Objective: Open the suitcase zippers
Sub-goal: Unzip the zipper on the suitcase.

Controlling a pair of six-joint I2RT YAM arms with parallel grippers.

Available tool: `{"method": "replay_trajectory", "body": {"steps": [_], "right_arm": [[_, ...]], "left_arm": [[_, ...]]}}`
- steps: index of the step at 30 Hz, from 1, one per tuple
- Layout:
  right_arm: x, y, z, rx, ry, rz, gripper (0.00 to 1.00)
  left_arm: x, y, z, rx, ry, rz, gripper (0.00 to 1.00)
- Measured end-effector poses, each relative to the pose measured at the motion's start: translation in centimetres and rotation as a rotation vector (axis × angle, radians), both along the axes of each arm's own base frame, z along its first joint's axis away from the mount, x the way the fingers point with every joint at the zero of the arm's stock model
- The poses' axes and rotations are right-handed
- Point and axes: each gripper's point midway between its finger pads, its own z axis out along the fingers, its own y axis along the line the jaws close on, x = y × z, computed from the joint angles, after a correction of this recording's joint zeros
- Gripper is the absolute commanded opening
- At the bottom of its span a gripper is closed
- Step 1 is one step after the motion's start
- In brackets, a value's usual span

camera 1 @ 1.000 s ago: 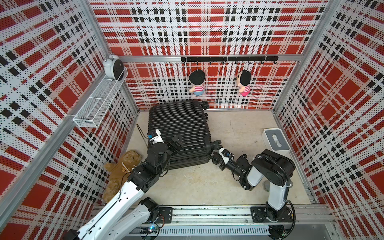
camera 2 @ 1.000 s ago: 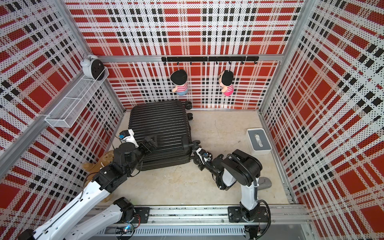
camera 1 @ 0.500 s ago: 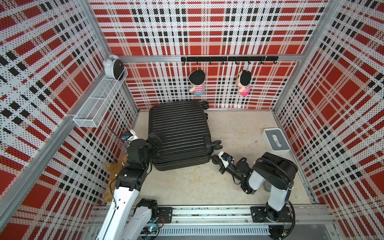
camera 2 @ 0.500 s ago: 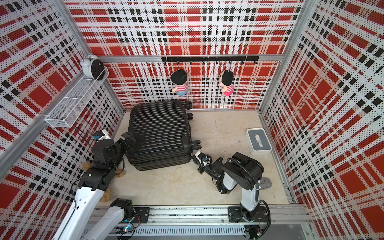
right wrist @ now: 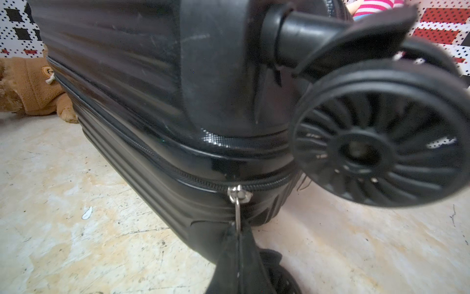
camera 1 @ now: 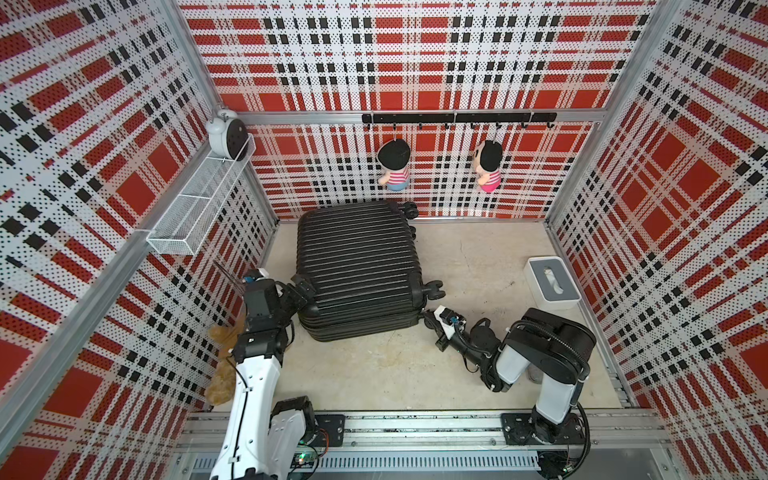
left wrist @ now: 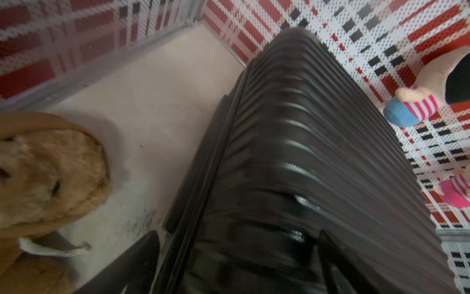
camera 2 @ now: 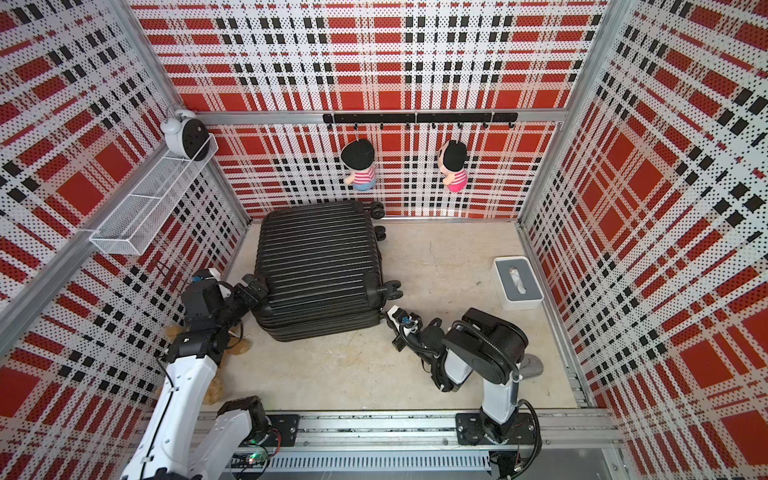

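We see the large black hard-shell suitcase [camera 1: 357,266] [camera 2: 316,266] lying flat on the beige surface [camera 1: 374,365], well apart from the white-and-grey rectangular box [camera 1: 550,282]. Its small black caster wheels [camera 1: 434,289] face that box. The top shell is glossy, with rounded corners and closely spaced ribs that catch the light. A thin black zipper track [right wrist: 178,175] follows the seam between the two shell halves. A small silver slider [right wrist: 237,196] sits on it at the corner nearest the box, just under a spoked wheel [right wrist: 381,150]. The right jaws are pinched tight on the slider's thin silver pull tab [right wrist: 237,213]. The left jaws stand spread wide at the case's corner farthest from the box. The shell edge lies between them, though the left wrist view is too blurred to show any touch.
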Motion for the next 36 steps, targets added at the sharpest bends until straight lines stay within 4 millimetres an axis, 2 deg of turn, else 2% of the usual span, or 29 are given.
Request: {"method": "replay_trajectory", "body": {"steps": [6,19,28,36], "right_arm": [[0.0,-0.1,0.0,-0.007,0.010,-0.014,0.00],[-0.4,-1.5,0.3,-0.020,0.039,-0.061,0.00],[-0.3,-2.7,0.3,-0.042,0.064,-0.114,0.00],[0.0,-3.7,0.2,-0.057,0.076,-0.167,0.00]], "left_arm": [[0.7,-1.7,0.2,-0.047,-0.027,-0.095,0.98],[0.9,-4.3,0.0,-0.060,-0.025,-0.196,0.98],[1.0,-7.0,0.1,-0.033,-0.028,-0.246,0.98],[0.7,-8.5,0.1,-0.018,-0.033,-0.246,0.98]]}}
